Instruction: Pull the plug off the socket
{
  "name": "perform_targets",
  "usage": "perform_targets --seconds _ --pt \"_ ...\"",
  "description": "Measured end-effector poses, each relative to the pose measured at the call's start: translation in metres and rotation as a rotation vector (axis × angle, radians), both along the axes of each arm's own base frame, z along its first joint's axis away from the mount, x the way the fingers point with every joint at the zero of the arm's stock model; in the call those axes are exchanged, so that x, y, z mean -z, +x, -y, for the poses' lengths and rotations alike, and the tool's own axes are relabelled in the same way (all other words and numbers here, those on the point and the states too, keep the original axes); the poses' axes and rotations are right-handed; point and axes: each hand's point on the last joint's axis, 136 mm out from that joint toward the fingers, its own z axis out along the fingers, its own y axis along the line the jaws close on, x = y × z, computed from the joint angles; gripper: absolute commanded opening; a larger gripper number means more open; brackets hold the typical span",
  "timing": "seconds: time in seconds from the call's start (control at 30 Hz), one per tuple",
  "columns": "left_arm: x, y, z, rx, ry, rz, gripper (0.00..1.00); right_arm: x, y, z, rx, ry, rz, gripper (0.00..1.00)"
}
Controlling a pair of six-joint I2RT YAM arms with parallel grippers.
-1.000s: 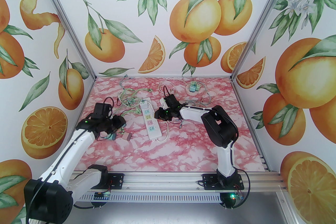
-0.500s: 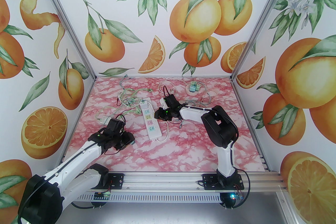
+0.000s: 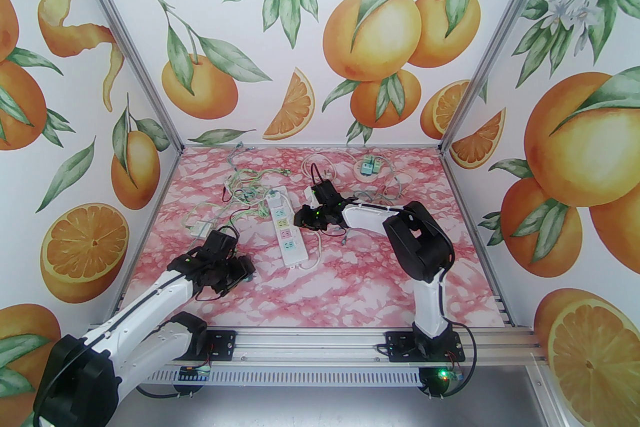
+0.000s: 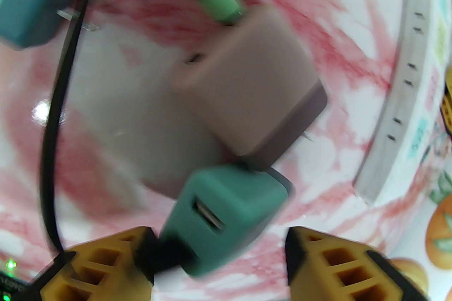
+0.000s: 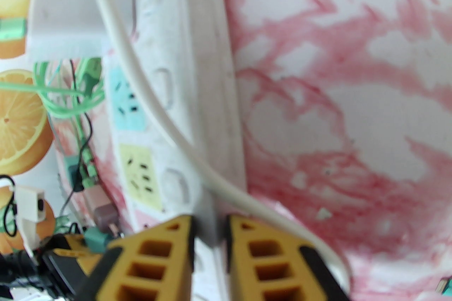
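Two arms work around a white power strip (image 3: pixel 283 230) on a pink marbled table (image 3: pixel 350 285).
The power strip lies lengthwise at mid-table. The right gripper (image 3: pixel 300 218) sits against its right edge. The left gripper (image 3: pixel 246 269) is low over the table, left of the strip's near end. A tangle of green cables (image 3: pixel 245 194) lies behind, with a small white charger (image 3: pixel 199 228) further left.

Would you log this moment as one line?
left gripper: open around green plug | right gripper: shut on strip | green plug: off strip
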Motion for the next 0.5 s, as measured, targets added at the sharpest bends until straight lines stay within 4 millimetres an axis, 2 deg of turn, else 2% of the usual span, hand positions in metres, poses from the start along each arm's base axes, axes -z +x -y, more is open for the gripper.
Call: perform_targets --seconds 0.07,0.1,0.17,0.2,0.37,0.43,0.5 --pt "-0.003 0.000 -0.002 0.002 0.013 0.000 0.83 0.000 0.000 0.000 0.000 0.000 0.000 0.21" --pt "-0.006 0.003 -0.003 0.002 0.020 0.009 0.88 0.000 0.000 0.000 0.000 0.000 0.000 0.21" --pt "-0.015 0.000 -0.011 0.011 0.078 -0.015 0.90 0.000 0.000 0.000 0.000 0.000 0.000 0.21" --pt "-0.026 0.004 -0.013 0.021 0.103 -0.007 0.91 0.000 0.000 0.000 0.000 0.000 0.000 0.21" --pt "-0.105 0.054 -0.013 0.046 0.159 0.203 0.89 0.000 0.000 0.000 -0.003 -0.001 0.002 0.21" --pt "-0.121 0.066 -0.013 0.055 0.175 0.253 0.85 0.000 0.000 0.000 -0.005 -0.001 0.005 0.21" --pt "-0.127 0.074 -0.011 0.076 0.192 0.276 0.83 0.000 0.000 0.000 -0.005 -0.001 0.005 0.21"
